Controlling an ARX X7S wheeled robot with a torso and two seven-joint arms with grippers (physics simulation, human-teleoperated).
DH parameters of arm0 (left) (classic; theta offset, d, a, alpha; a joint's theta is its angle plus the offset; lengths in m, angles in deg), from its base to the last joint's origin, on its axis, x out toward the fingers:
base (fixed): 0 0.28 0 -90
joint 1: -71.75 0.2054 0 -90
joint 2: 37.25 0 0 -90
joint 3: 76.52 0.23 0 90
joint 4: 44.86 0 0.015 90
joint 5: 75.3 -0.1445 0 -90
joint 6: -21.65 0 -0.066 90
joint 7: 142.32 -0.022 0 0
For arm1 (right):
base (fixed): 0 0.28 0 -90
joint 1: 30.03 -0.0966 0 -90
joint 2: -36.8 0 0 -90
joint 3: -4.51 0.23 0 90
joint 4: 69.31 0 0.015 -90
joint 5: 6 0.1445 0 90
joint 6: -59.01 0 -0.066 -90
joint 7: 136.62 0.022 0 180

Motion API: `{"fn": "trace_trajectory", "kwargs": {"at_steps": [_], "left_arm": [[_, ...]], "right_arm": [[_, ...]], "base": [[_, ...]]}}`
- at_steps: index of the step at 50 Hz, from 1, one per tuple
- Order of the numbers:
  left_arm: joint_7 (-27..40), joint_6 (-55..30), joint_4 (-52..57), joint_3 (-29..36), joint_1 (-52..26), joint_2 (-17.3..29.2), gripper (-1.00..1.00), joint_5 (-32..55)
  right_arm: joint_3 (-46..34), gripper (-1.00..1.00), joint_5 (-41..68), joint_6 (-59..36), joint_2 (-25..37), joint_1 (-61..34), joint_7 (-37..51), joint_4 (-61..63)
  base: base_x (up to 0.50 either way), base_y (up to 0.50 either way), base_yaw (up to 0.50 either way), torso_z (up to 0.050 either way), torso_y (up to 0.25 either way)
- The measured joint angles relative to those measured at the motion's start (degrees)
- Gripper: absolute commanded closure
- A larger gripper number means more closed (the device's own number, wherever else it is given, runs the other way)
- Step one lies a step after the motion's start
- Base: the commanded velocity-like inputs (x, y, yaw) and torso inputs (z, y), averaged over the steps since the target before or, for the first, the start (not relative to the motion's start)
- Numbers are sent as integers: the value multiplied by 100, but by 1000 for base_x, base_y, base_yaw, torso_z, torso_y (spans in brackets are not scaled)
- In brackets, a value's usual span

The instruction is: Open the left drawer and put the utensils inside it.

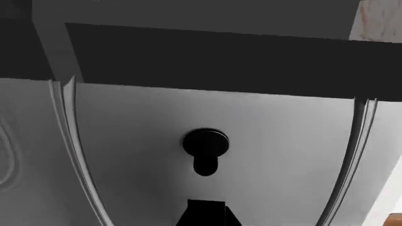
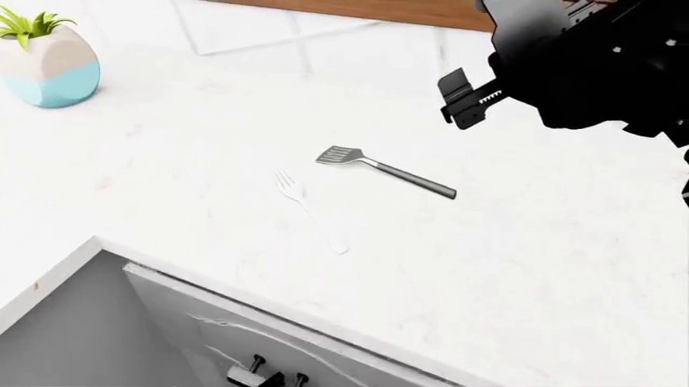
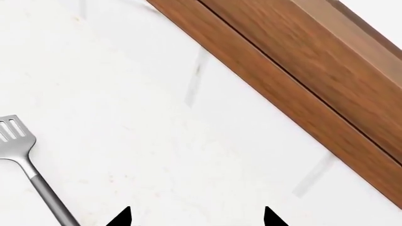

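Observation:
The slotted metal spatula (image 2: 382,171) with its dark handle lies on the white counter (image 2: 538,266), and the thin white fork (image 2: 312,211) lies just beside it, nearer the front edge. In the right wrist view the spatula (image 3: 19,155) sits off to one side of my right gripper (image 3: 196,217), which hangs open and empty above the counter (image 2: 465,98). The left drawer front (image 1: 207,117) fills the left wrist view, its black handle (image 1: 205,146) seen end-on. My left gripper (image 1: 204,213) is shut a short way from the handle, not touching it. The drawer front (image 2: 215,322) stands under the counter edge.
A plant in a white and blue pot (image 2: 48,60) stands at the counter's far left. A brown wooden strip (image 3: 295,70) runs along the back of the counter. A dark band (image 1: 220,61) lies above the drawer front. A neighbouring moulded cabinet front (image 1: 25,150) adjoins the drawer.

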Motion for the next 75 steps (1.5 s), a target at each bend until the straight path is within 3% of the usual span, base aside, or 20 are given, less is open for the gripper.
{"fn": "trace_trajectory", "kwargs": {"at_steps": [19, 31, 46, 62, 63, 69, 75], "left_arm": [[-873, 554, 1245, -461, 2117, 273, 100, -34], [-2075, 957, 1115, -644, 3037, 314, 100, -212], [-3989, 1227, 44, -623, 3352, 396, 100, -400], [-5237, 1595, -998, -525, 2882, 417, 100, -605], [-5304, 1617, -1062, -523, 2862, 419, -100, -604], [-5627, 1595, -1465, -1180, 3333, 388, -100, -364], [-5798, 439, -846, -3327, 3753, -132, -100, -689]], "right_arm": [[-60, -100, -88, 135, 31, 129, -27, -50], [-54, -100, -92, 194, 84, 212, -12, -15], [-56, -100, -100, 243, 86, 264, -17, -15], [-92, -100, -154, 326, 45, 305, -85, -109], [-93, -100, -155, 329, 43, 307, -87, -111], [-111, -100, -176, 360, 39, 326, -102, -130], [-123, -100, -191, 389, 41, 350, -115, -149]], "base": [[0, 0, 0, 0, 0], [0, 0, 0, 0, 0], [0, 0, 0, 0, 0], [0, 0, 3, 0, 0], [0, 0, 5, 0, 0], [0, 0, 0, 0, 0], [0, 0, 0, 0, 0]]}}
